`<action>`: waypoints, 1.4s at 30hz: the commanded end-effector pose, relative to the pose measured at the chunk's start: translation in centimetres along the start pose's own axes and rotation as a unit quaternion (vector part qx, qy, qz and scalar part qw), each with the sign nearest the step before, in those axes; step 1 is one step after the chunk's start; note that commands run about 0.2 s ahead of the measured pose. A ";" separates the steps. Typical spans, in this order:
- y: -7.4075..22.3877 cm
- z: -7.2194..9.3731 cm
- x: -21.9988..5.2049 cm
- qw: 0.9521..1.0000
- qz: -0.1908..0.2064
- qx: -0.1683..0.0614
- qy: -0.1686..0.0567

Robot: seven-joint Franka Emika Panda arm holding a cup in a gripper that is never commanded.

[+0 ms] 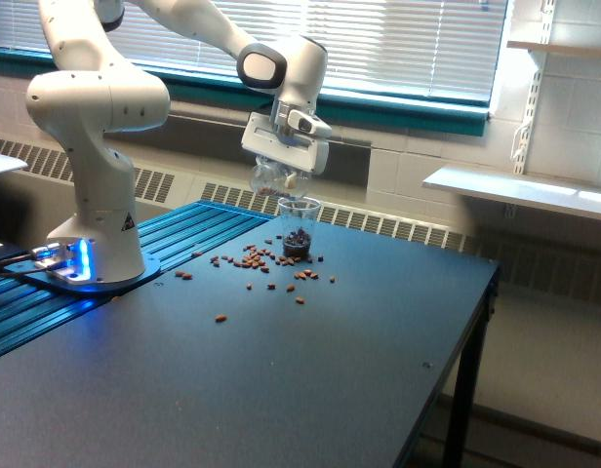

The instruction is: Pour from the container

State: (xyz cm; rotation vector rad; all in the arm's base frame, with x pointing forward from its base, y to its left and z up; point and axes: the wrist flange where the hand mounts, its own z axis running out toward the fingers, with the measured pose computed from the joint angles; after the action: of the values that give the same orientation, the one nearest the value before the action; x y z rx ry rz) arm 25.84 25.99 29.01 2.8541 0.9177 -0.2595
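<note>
In the exterior view my gripper [274, 175] is shut on the container [269, 178], a clear plastic cup tilted over with its mouth pointing down toward the exterior view's right. A few brown bean-like pieces show through its wall. Directly below its mouth stands a narrower clear cup [298, 229] on the dark table [310, 370], with a dark layer of beans in its bottom. Many brown beans [257, 261] lie scattered on the table around that cup's base.
The white arm base [98, 175] with a blue light stands at the exterior view's left on a ribbed blue surface [183, 234]. The table's edge [476, 322] runs down the exterior view's right. A white shelf [520, 190] hangs on the wall beyond.
</note>
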 end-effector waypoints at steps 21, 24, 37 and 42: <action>-0.8 -0.5 1.2 1.000 0.004 -0.004 -0.012; -0.9 -0.5 1.2 1.000 0.003 -0.005 -0.014; -1.1 -0.7 1.4 1.000 0.008 -0.004 -0.012; -1.1 -0.8 1.4 1.000 0.010 -0.004 -0.012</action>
State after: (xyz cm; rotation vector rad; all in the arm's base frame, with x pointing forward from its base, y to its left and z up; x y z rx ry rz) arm 26.37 27.64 29.32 2.8391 0.9052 -0.2787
